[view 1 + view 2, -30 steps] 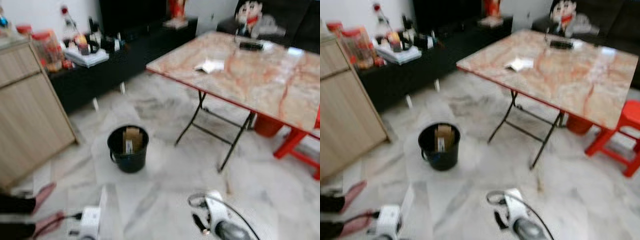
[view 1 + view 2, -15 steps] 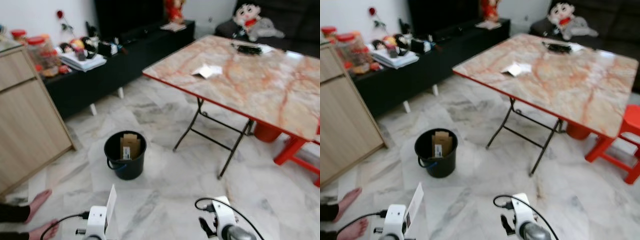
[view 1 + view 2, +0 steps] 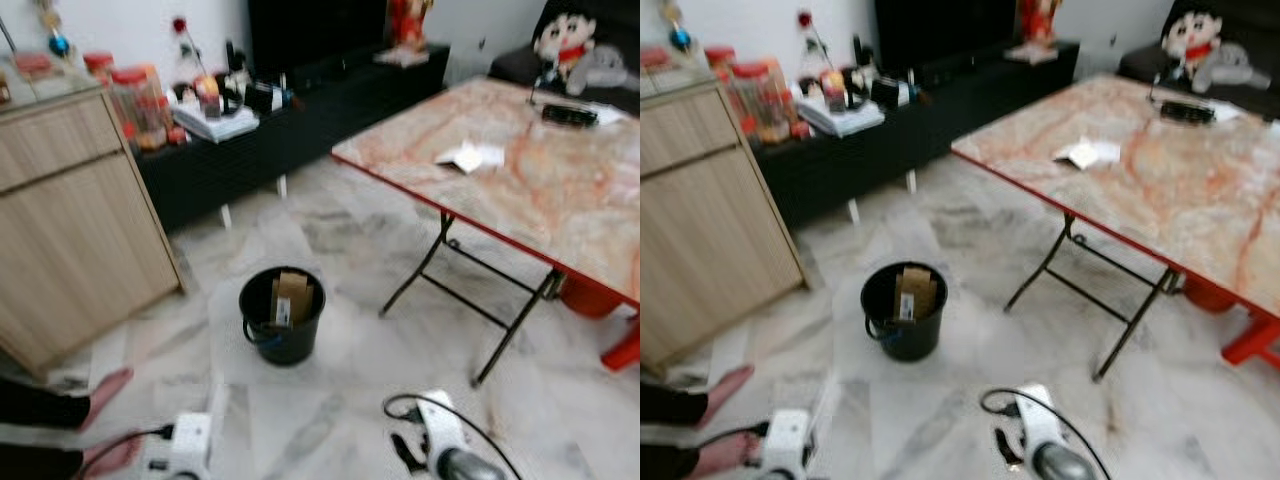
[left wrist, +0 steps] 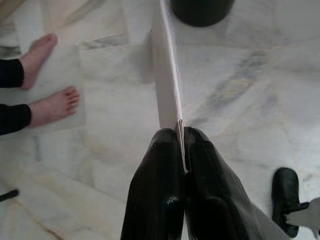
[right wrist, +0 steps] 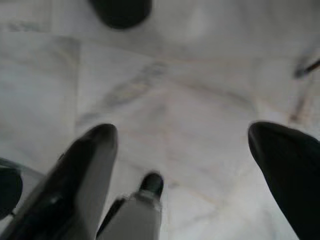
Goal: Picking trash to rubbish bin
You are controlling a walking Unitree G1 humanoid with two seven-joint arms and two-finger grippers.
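Note:
A black rubbish bin (image 3: 282,318) stands on the marble floor ahead of me, with a brown cardboard piece (image 3: 292,296) upright inside it. My left gripper (image 4: 181,131) is shut on a thin white card (image 4: 167,75), seen edge-on and pointing toward the bin (image 4: 200,7). In the eye views the card (image 3: 214,403) rises from my left wrist, low at the left. My right gripper (image 5: 182,135) hangs open over bare floor with nothing between its fingers (image 5: 95,150). The bin's rim (image 5: 120,10) sits beyond it.
A folding table (image 3: 560,210) with a marble-look top stands to the right, with white paper (image 3: 470,155) on it. A wooden cabinet (image 3: 80,240) is at the left, and a black low bench (image 3: 300,110) at the back. A person's bare feet (image 4: 52,102) rest near my left side.
The whole picture has slid to the right and blurred, so the camera turned. The left gripper still holds the card and the right stays open.

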